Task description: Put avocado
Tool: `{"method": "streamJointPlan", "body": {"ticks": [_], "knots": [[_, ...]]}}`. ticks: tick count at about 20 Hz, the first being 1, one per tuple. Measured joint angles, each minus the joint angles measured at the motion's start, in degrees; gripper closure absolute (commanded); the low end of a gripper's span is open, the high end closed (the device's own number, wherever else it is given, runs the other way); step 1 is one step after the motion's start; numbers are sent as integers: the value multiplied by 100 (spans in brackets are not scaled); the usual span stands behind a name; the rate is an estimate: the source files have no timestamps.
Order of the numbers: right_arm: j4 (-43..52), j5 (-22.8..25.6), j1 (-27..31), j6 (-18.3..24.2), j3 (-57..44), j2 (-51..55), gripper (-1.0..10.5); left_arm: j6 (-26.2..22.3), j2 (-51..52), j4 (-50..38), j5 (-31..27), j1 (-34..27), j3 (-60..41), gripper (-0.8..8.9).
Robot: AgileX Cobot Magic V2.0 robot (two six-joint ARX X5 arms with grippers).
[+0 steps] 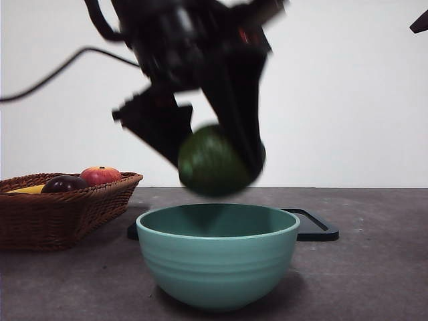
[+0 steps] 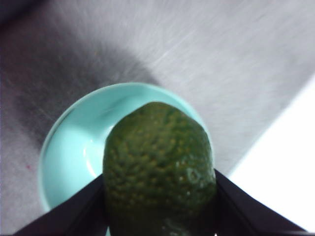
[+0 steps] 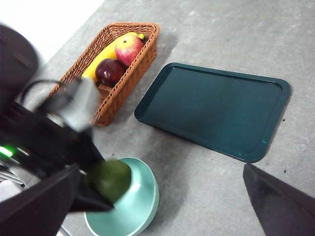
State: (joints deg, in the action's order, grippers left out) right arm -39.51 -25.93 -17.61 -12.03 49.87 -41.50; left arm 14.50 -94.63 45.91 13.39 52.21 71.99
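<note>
Dark green avocado (image 1: pixel 212 162) is clamped between the jaws of the left gripper (image 1: pixel 200 157), suspended just above the teal bowl (image 1: pixel 218 266) on the table (image 1: pixel 374 281). Right gripper (image 3: pixel 162 206) waits aside, jaws open, holding nothing.
</note>
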Motion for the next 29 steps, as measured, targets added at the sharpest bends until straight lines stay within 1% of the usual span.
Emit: {"method": "streamJointPlan", "body": {"ticks": [3, 9, 16, 21, 22, 25, 27, 29], "knots": [[0, 0, 0, 2, 0, 0, 187, 0, -426, -81, -22, 81, 0, 599], [0, 0, 0, 2, 0, 0, 187, -66, -791, -179, -474, 118, 0, 599], [0, 0, 0, 4, 0, 0, 187, -146, -870, -223, -492, 122, 0, 597], [0, 0, 0, 146, 0, 0, 187, -146, -1003, -313, -492, 160, 0, 595], [0, 0, 0, 160, 0, 0, 187, -146, -1003, -313, -492, 160, 0, 583], [0, 0, 0, 177, 0, 0, 187, -144, -1003, -310, -492, 160, -2, 383], [0, 0, 0, 175, 0, 0, 187, -146, -1003, -304, -496, 168, 0, 338], [0, 0, 0, 175, 0, 0, 187, -146, -984, -227, -575, 170, 48, 339]]}}
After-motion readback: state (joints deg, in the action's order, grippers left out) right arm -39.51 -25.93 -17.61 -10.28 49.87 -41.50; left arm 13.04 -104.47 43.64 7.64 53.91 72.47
